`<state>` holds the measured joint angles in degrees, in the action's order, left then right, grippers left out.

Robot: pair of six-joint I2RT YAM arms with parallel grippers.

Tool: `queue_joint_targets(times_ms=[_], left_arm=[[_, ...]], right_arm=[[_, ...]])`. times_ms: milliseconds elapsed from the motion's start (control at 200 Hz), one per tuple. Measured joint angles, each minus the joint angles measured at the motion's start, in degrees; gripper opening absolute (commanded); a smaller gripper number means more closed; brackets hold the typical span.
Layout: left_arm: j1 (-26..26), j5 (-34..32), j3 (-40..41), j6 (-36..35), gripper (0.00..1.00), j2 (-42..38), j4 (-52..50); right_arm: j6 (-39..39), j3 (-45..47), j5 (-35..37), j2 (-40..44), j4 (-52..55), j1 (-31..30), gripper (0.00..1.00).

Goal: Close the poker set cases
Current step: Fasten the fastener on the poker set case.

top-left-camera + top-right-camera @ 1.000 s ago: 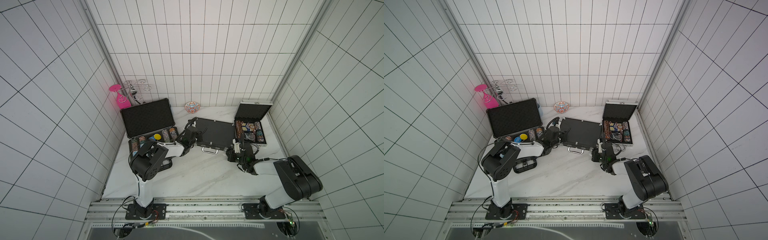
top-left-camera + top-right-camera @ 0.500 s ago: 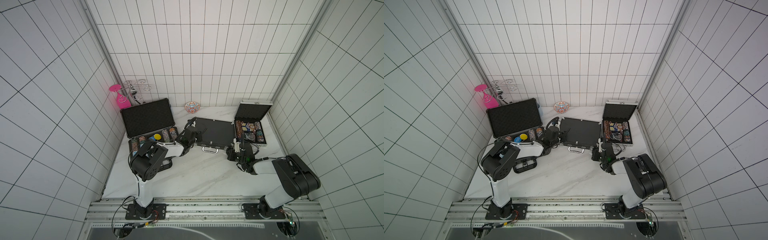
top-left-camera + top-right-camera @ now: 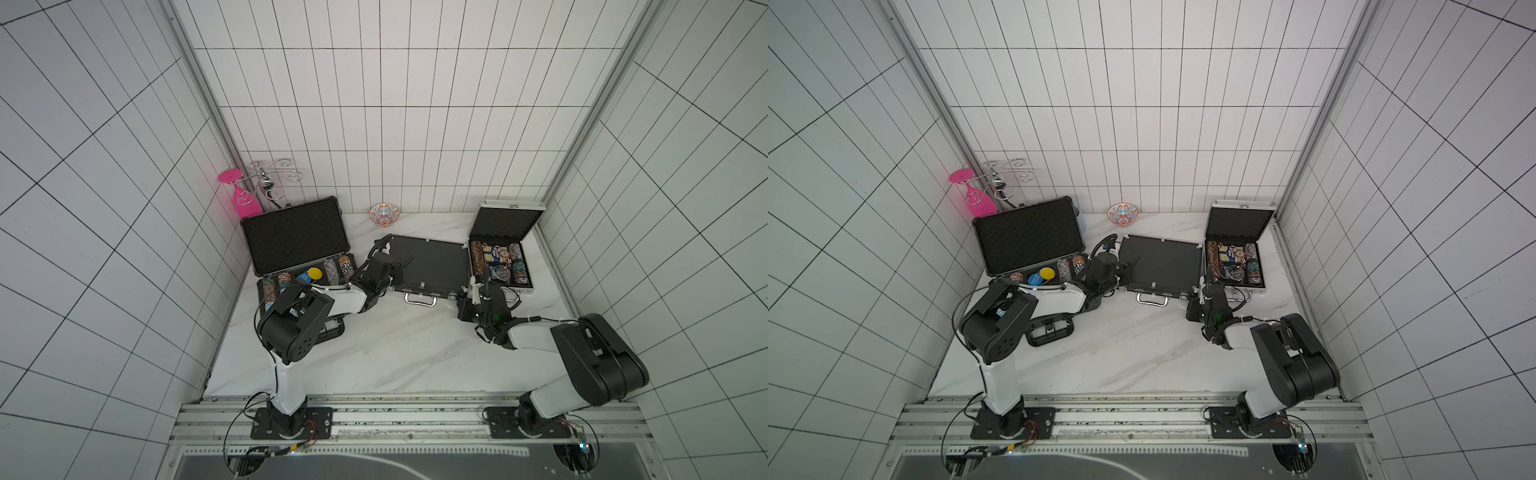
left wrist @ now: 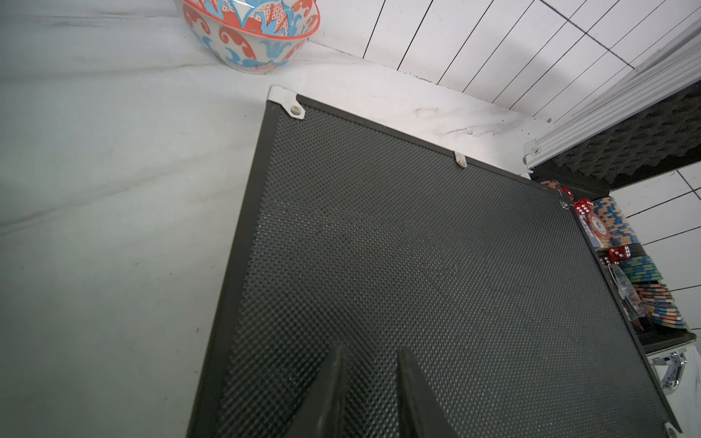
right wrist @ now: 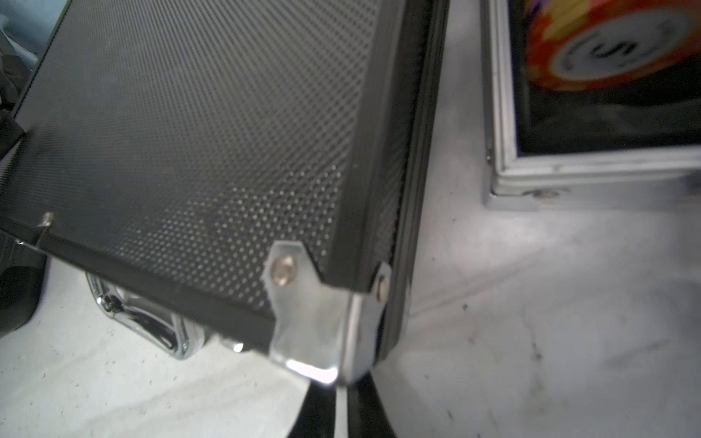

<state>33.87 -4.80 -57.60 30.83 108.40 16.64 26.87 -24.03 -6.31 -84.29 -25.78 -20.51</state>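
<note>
In both top views the large black case (image 3: pixel 295 232) stands open at the left of the frame, lid raised and chips showing in its tray. The medium black case (image 3: pixel 428 262) lies shut at the centre, and the small silver case (image 3: pixel 505 224) is open at the right with its lid upright. My left gripper (image 3: pixel 395 270) sits over the left edge of the medium black case, my right gripper (image 3: pixel 471 291) at its near right corner. On the left wrist view my fingers (image 4: pixel 330 390) are slightly parted above the dimpled lid, grasping nothing; a patterned bowl (image 4: pixel 250 34) sits at the top, with poker chips (image 4: pixel 610 223) and red dice (image 4: pixel 584 208) at the right edge. On the right wrist view the fingers (image 5: pixel 315 413) are clenched almost together just at the metal corner cap (image 5: pixel 315 322), with the chrome handle (image 5: pixel 151 326) at lower left.
</note>
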Motion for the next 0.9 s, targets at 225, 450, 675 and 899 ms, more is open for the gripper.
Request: queue_joint_targets(times_ms=[225,450,675,899], left_arm=[[-0.02,0.35,0.09,-0.33,0.46,-5.73,-11.3],[4.2,0.42,4.52,1.27,0.53,-14.99,-22.27],[10.62,1.44,8.2,4.22,0.53,-13.38,-22.38],[11.61,-1.51,5.18,6.01,0.53,-5.6,-19.85]], right_arm=[[0.09,-1.33,-0.15,6.25,3.91,-5.97,0.34],[1.22,-3.58,0.33,6.4,6.95,-7.02,0.42],[1.09,-7.32,2.36,11.15,12.87,-6.99,0.43],[0.55,-9.25,2.54,13.42,15.98,-6.97,0.43]])
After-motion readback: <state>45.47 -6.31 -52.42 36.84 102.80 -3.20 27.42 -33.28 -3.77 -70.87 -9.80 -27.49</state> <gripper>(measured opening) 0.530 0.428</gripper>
